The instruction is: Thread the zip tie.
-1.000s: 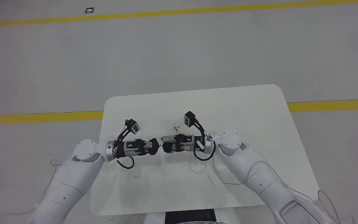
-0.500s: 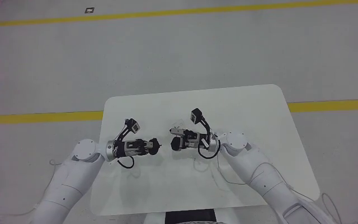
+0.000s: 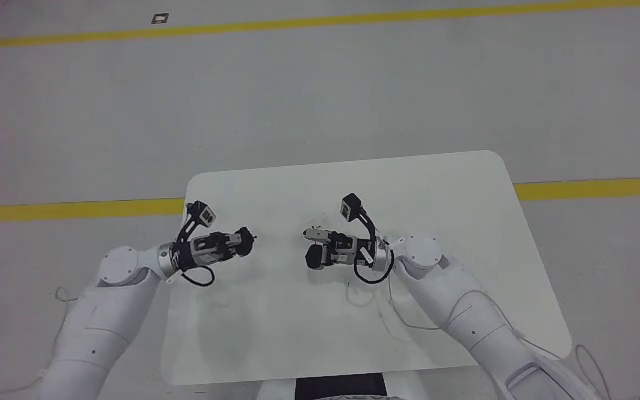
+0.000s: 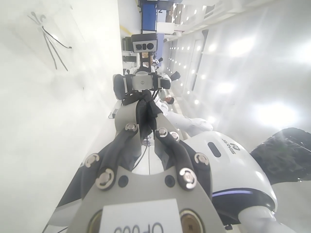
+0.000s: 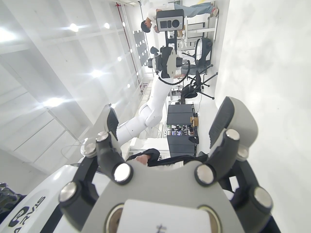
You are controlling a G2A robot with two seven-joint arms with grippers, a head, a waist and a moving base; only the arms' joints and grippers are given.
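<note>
**White table, arms drawn apart: left gripper withdrawn, right gripper agape**

*Top view.* Grey floor (image 3: pixel 350 90) crossed by yellow lines (image 3: pixel 300 23) surrounds the white table (image 3: pixel 440 190), over which we see both arms. The left gripper (image 3: pixel 246 240) hangs over the table's left part. The right gripper (image 3: pixel 309 247) hangs near the middle. The two point at each other and are well apart. One second ago we saw them almost tip to tip at the middle of the table. Half a second ago a small gap had opened, because the right gripper had drawn back and turned. Since then the right arm has kept its place, while the left arm has swung back toward the table's left edge.

*Left wrist view.* We see the left gripper's dark pads (image 4: pixel 145 115) pressed together. We cannot tell whether anything thin is pinched between them. Several zip ties (image 4: pixel 52 47), thin dark strips crossing one another, lie flat on the table. They lie off to one side of the right gripper, which faces this camera from farther off, and they are apart from both grippers.

*Right wrist view.* We see the right gripper's two fingers (image 5: pixel 224 120) spread wide. Beyond the gap between them, the left gripper faces back from a distance, beside the white tabletop.
</note>
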